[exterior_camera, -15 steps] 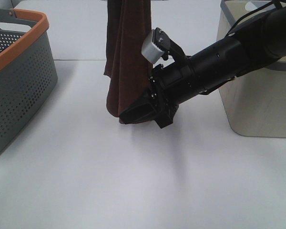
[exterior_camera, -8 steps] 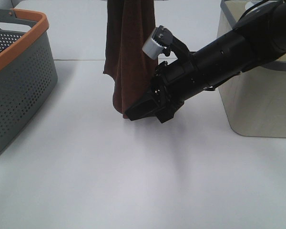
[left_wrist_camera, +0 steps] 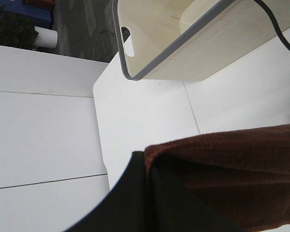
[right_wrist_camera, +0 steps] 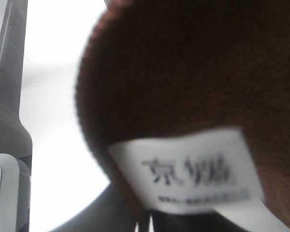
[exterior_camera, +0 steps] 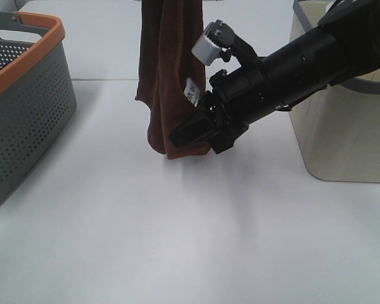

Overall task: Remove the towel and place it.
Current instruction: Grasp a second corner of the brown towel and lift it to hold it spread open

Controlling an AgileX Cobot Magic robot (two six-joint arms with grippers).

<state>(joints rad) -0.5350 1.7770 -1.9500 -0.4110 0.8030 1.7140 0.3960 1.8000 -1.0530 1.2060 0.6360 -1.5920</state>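
A dark brown towel [exterior_camera: 168, 76] hangs down from above the top edge of the exterior view, over the white table [exterior_camera: 177, 240]. A white label [exterior_camera: 191, 92] shows on it. My right gripper [exterior_camera: 191, 134] reaches in from the right and is shut on the towel's lower end. In the right wrist view the towel [right_wrist_camera: 183, 72] and its label [right_wrist_camera: 193, 174] fill most of the frame. My left gripper [left_wrist_camera: 147, 193] is out of the exterior view. Its wrist view shows its dark fingers shut on the towel [left_wrist_camera: 232, 164].
A grey perforated basket with an orange rim [exterior_camera: 25, 38] stands at the left. A cream bin with a grey rim [exterior_camera: 342, 139] stands at the right, behind my right arm. It also shows in the left wrist view [left_wrist_camera: 183, 53].
My right gripper has moved up and slightly right with the towel's lower end. The towel has swung and its white label has turned into view.
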